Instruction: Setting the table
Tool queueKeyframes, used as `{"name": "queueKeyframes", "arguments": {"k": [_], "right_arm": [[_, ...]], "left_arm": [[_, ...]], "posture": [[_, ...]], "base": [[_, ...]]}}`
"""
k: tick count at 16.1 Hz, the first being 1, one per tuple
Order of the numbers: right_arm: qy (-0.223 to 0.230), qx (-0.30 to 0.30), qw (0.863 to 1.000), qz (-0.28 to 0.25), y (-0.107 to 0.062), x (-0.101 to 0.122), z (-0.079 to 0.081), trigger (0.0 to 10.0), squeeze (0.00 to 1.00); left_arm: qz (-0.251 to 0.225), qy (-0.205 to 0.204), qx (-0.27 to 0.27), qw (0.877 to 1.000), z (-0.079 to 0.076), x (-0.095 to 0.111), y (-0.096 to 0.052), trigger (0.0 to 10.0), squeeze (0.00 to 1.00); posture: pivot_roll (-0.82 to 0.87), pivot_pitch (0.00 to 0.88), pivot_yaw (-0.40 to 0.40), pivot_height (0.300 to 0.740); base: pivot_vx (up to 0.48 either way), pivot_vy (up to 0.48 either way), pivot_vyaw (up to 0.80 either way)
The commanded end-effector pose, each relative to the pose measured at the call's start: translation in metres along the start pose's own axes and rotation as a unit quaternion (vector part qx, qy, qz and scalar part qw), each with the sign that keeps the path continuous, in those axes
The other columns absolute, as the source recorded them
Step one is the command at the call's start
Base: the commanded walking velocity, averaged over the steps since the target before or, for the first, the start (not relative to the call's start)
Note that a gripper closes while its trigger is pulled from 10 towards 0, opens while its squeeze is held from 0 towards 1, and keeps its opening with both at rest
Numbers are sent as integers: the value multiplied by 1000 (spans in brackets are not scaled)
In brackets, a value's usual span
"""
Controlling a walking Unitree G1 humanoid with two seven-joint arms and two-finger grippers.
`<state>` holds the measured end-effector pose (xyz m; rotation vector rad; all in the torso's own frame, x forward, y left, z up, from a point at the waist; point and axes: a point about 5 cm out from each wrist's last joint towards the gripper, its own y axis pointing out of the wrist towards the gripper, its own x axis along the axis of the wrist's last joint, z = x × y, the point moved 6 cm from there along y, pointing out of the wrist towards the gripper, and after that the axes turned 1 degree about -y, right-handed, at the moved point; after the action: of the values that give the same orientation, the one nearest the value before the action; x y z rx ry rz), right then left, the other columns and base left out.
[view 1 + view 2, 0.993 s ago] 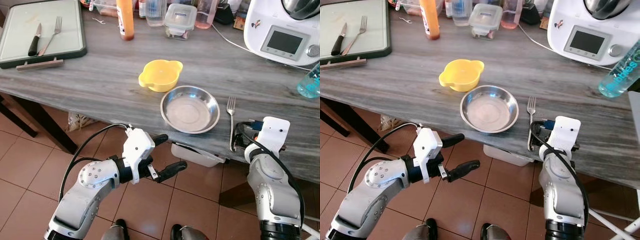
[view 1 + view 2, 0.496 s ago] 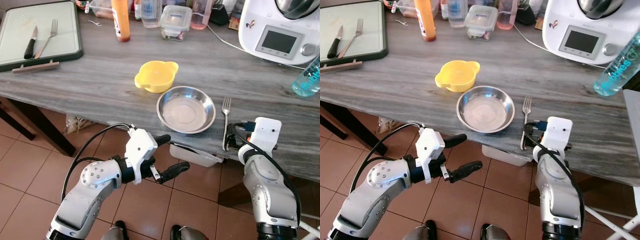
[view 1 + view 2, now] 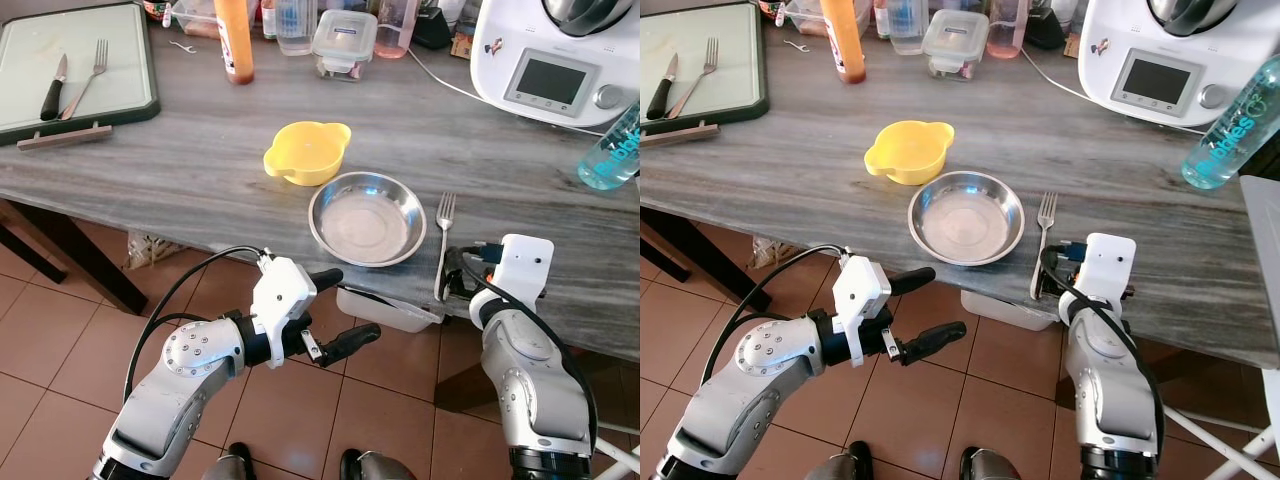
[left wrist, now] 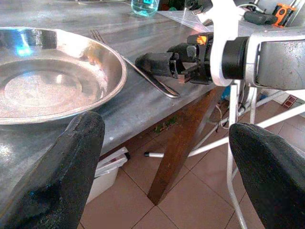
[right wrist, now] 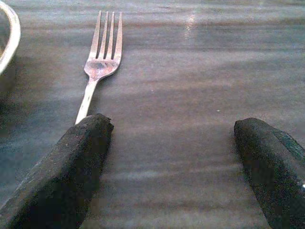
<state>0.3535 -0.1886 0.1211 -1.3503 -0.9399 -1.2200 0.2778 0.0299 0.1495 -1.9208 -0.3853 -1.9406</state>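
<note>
We see a grey wood-grain surface [image 3: 200,150] carrying a round stainless-steel bowl [image 3: 367,217] near its front edge, with a yellow plastic two-handled bowl [image 3: 304,151] just beside it, further in. To the right of the steel bowl lies a silver metal fork [image 3: 441,244], tines pointing away from us, handle reaching the front edge.

Our right gripper [image 5: 174,160] sits at that edge with its two black fingers [image 5: 62,167] spread wide and holding nothing; one finger lies over the end of the fork's handle, the other rests well apart on bare surface.

Our left gripper [image 3: 335,310] hangs just off the front edge, above the terracotta tiled floor [image 3: 60,340], its fingers likewise parted and empty, pointing toward the right arm.

At the far left corner, a dark-rimmed cutting board [image 3: 80,65] holds a black-handled knife [image 3: 51,88] and a second fork [image 3: 83,78]. Along the back stand an orange bottle [image 3: 235,40], a clear lidded container [image 3: 343,42] and a white kitchen machine with a screen [image 3: 560,60]; a blue-tinted water bottle [image 3: 612,152] stands at the right.
</note>
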Motion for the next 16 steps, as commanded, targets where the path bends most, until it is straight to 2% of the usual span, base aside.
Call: {"name": "queueKeyframes", "arguments": {"k": [1,4,11,14,16], "right_arm": [[-2,52,994,100,-7,-52,25,10000,1000],[-4,50,994,98,-7,-51,23,10000,1000],[-13,-3,998,56,-19,-32,-19,10000,1000],[-6,-14,999,31,-22,-24,-26,10000,1000],[6,-13,1000,-2,-22,-12,-24,10000,1000]], "left_arm": [[6,0,-11,1000,-4,-3,1,10000,0],[5,1,-11,1000,-4,-3,2,10000,0],[5,-1,-9,1000,-3,-4,3,10000,0],[4,-2,-11,1000,-2,-4,4,10000,0],[3,-2,-11,1000,-2,-4,5,10000,0]], "posture": [[85,264,-23,740],[85,264,-23,740],[77,254,-19,740],[70,250,-17,740],[72,249,-15,740]], "base": [[0,0,0],[0,0,0],[0,0,0],[0,0,0],[0,0,0]]}}
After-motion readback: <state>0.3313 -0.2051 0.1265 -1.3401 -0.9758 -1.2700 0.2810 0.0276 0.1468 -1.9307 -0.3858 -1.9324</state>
